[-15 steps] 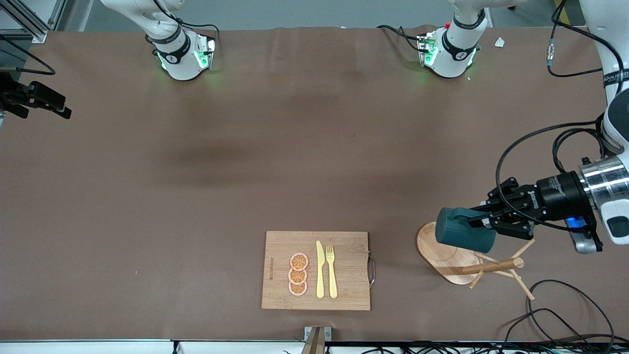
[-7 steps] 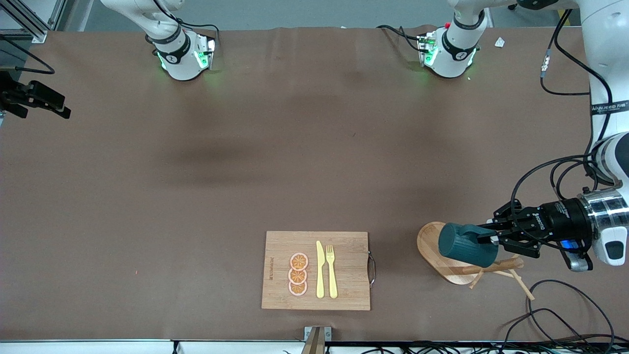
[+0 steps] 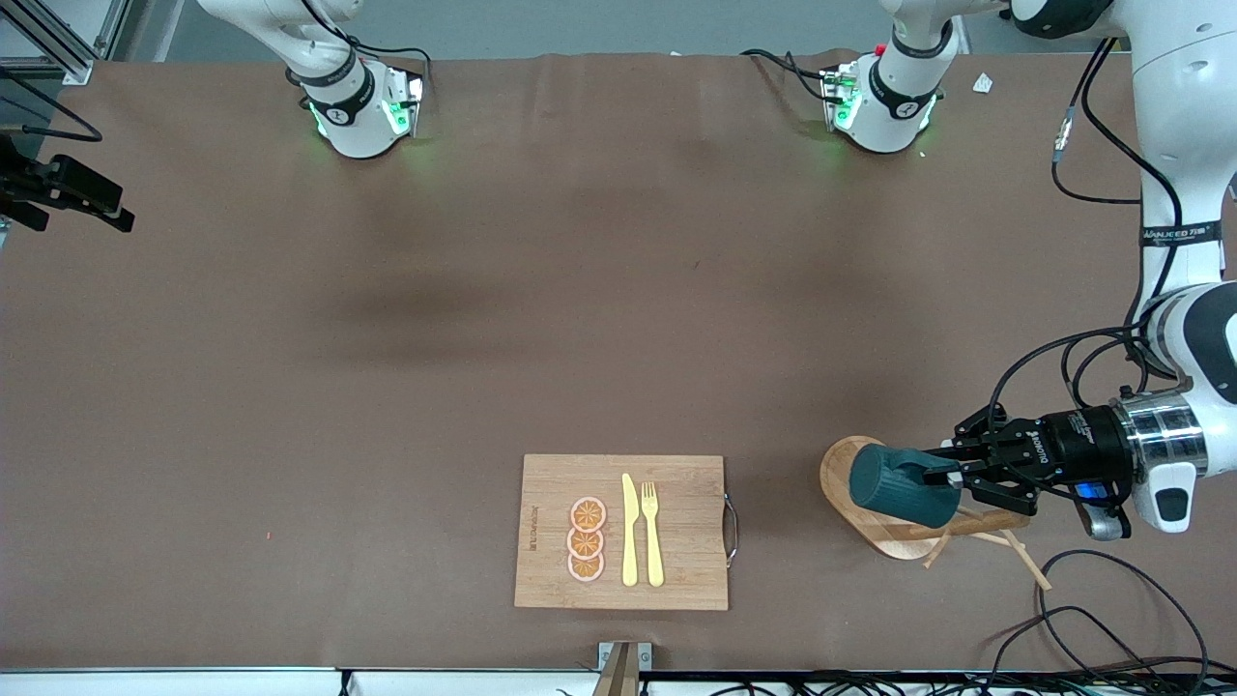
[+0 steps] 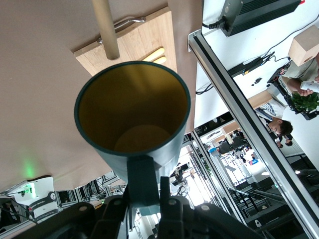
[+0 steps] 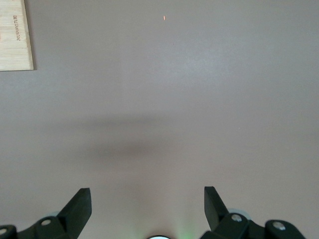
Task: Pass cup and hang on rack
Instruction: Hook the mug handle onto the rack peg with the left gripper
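My left gripper [image 3: 952, 477] is shut on the handle of the dark teal cup [image 3: 899, 486] and holds it on its side over the wooden rack's oval base [image 3: 843, 480]. The rack's post [image 3: 952, 530] and thin pegs show just below the cup in the front view. In the left wrist view the gripper [image 4: 149, 191] clamps the handle, the cup [image 4: 164, 149] shows its yellowish inside, and the rack's post [image 4: 105, 30] sits just past the rim. My right gripper [image 5: 147, 196] is open and empty above bare table.
A bamboo cutting board [image 3: 676, 580] with orange slices, a yellow knife and fork lies near the front edge at the table's middle; it also shows in the left wrist view [image 4: 144, 42]. Black cables [image 3: 1111, 599] lie on the table beside the rack.
My left gripper has carried the cup lower and closer to the rack, over its base. The right arm has hardly moved.
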